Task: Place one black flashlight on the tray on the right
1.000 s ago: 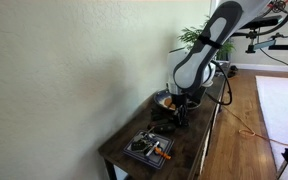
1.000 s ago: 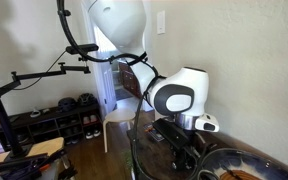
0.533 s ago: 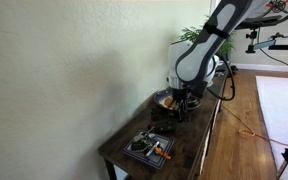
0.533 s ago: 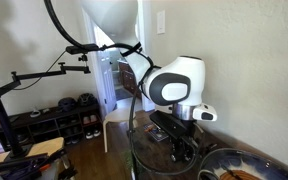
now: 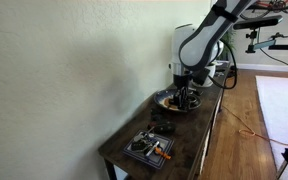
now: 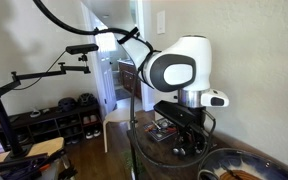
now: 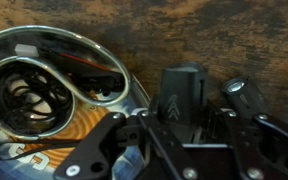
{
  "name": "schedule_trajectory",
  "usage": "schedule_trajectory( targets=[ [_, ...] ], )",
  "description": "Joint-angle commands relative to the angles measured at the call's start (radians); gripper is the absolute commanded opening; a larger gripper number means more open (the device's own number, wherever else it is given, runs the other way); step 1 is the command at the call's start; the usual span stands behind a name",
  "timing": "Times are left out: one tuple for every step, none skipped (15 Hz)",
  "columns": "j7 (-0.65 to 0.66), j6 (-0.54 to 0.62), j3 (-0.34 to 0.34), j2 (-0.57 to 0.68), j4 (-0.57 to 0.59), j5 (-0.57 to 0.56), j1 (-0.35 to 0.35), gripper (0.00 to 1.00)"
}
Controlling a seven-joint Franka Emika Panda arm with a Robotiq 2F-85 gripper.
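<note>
The black flashlight (image 7: pixel 184 92) is taken to be the dark, blocky body seen in the wrist view between the fingers of the gripper (image 7: pixel 182 120). The jaws are drawn in about it, though the contact itself is lost in shadow. It is held clear of the table (image 5: pixel 191 135), just beside the shiny rim of the round tray (image 7: pixel 104 52), not yet over the bowl. The carrying step is judged in hand. A short shift over the tray is called for next, then a lowering and a release among the cables already lying there.
</note>
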Motion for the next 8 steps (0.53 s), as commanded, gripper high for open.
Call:
schedule_trajectory(
  targets=[
    [0.02,-0.033,-0.036,-0.036,0.0,-0.025,0.003,0.15],
    [0.018,-0.031,-0.042,-0.03,0.008,-0.026,0.0,0.15],
    [0.016,-0.024,-0.049,-0.01,0.027,-0.03,-0.002,0.15],
    [0.013,-0.027,-0.052,-0.004,0.038,-0.027,-0.006,0.15],
    [0.008,-0.029,-0.055,0.013,0.058,-0.025,-0.01,0.15],
    [0.006,-0.027,-0.057,0.021,0.068,-0.026,-0.012,0.15],
    [0.005,-0.031,-0.06,0.038,0.091,-0.027,-0.014,0.15],
    [0.003,-0.031,-0.06,0.051,0.107,-0.025,-0.016,0.15]
  ],
)
